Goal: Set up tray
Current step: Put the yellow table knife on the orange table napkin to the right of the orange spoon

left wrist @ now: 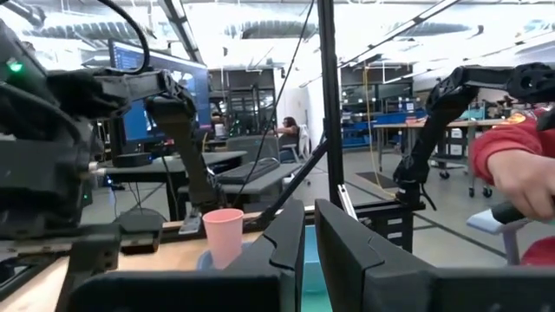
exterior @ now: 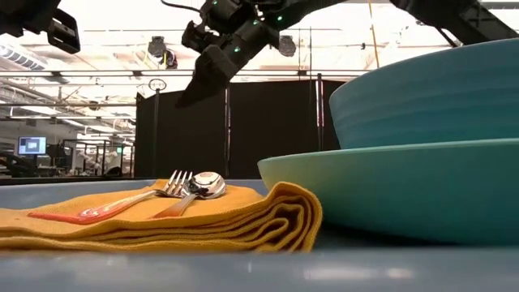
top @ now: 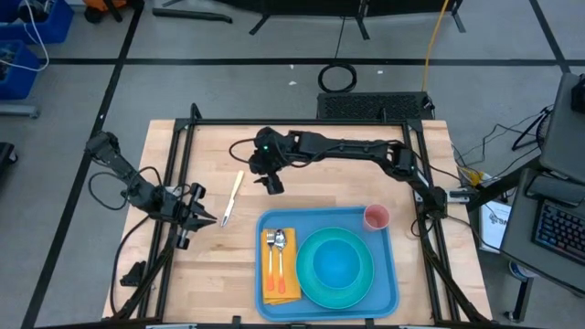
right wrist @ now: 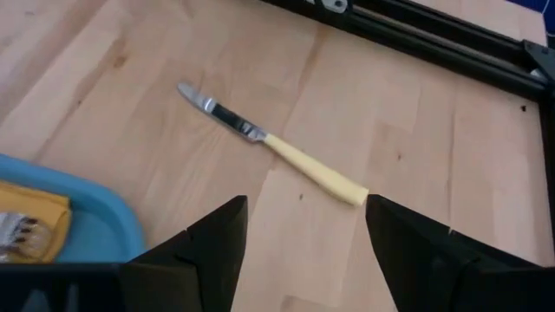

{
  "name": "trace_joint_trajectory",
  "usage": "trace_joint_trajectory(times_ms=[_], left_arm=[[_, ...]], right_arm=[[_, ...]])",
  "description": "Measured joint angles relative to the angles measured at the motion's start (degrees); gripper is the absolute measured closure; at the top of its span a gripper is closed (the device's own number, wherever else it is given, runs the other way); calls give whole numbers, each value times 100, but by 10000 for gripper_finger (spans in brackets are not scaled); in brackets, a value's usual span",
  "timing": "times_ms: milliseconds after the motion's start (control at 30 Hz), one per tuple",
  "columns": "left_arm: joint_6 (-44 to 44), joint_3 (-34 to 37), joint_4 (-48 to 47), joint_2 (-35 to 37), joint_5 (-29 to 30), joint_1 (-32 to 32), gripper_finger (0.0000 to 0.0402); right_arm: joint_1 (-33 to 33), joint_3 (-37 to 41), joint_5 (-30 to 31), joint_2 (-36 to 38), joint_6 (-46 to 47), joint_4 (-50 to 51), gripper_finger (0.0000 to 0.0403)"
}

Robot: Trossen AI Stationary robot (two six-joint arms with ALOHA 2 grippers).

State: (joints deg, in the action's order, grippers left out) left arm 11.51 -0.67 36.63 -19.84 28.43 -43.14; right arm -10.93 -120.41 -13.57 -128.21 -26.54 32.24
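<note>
The tray (top: 388, 274), a blue rimmed rectangle, is seen at the lower centre of the high view on the wooden surface (top: 320, 196). A folded orange napkin (top: 288, 283) is laid along its left side, with a fork (top: 271, 260) and a spoon (top: 281, 265) set on top. A round turquoise plate (top: 313, 270) carrying a matching bowl (top: 340, 265) fills the tray's middle, and a pink cup (top: 377, 217) is stood at its upper right corner. A knife (top: 232, 197) with a pale yellow handle is left on the bare wood, just left of the tray's upper left corner. The right gripper (top: 271, 184) is held above the wood between knife and tray, its fingers spread apart. The left gripper (top: 206, 217) is parked at the left edge of the surface, near the knife's tip, its fingers closed.
</note>
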Motion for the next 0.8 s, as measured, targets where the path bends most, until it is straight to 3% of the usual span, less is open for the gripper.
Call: trace_joint_trajectory(times_ms=[433,667,800], left_arm=[[-60,2,-73,-2,-38,-4,364],[-562,2,-52,-2,-46,-2,364],[-987,2,-218,-32,152,-2,364]], right_arm=[[1,-871,-4,-861,-153,210,175],[76,-880,-34,-666,502,52,194],[213,-686,-344,-301,743,138,213]])
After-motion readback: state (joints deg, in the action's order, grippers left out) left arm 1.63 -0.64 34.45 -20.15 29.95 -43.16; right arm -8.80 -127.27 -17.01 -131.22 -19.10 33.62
